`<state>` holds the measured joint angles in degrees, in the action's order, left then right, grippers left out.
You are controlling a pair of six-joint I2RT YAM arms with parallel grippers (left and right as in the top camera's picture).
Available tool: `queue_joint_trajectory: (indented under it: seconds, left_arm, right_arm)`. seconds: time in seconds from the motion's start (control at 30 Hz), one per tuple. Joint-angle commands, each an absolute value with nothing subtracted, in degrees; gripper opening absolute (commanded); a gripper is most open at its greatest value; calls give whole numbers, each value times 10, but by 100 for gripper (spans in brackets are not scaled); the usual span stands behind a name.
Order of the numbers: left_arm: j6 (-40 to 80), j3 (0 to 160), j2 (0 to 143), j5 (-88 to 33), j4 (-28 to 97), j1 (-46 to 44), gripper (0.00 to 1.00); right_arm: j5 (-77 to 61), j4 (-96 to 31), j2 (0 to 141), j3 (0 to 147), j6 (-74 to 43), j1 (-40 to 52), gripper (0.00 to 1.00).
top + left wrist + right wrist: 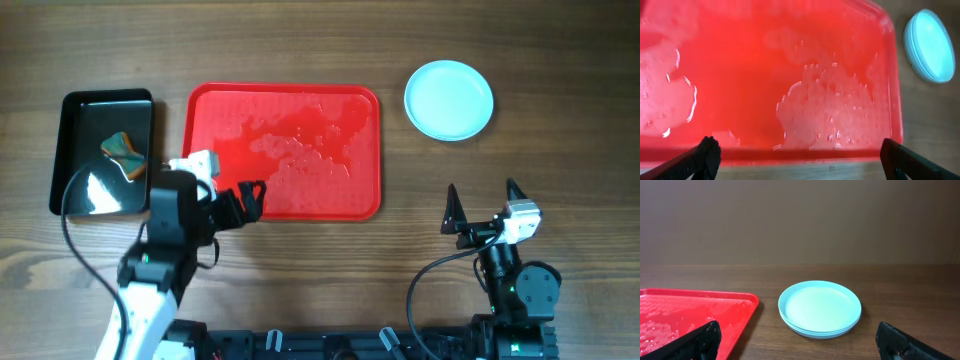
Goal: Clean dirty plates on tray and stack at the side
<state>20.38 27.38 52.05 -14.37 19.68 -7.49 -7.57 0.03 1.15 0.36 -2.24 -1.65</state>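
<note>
The red tray (285, 150) lies at the table's middle with no plates on it, only wet patches and droplets (835, 110). The plates (449, 99) sit as one pale aqua stack on the wood to the tray's right; three rims show in the right wrist view (820, 307), and the top face looks clean. My left gripper (240, 200) hovers open at the tray's front left rim (800, 154), with nothing between its fingers. My right gripper (482, 195) stands open and empty near the front right, pointing at the stack from a distance.
A black tray (75, 150) at the far left holds an orange and teal sponge (122, 152). Bare wooden table (420, 170) lies between the red tray and the right arm. Cables trail along the front edge.
</note>
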Motion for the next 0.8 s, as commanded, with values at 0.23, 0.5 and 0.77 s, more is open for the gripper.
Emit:
queue_joint_trajectory:
  seconds: [0.23,0.5,0.77]
  left_arm:
    - [151,86,292,-125,35,-72,100]
    - [124,21,160,-116,23,-59,100]
    - [124,3,79,-112,34,0,100]
  right_arm:
    - [-68,4,4,3,-15,-14,100]
    - [-68,4,4,3,-15,-14,100]
    - [-68,4,4,3,-15,-14,100]
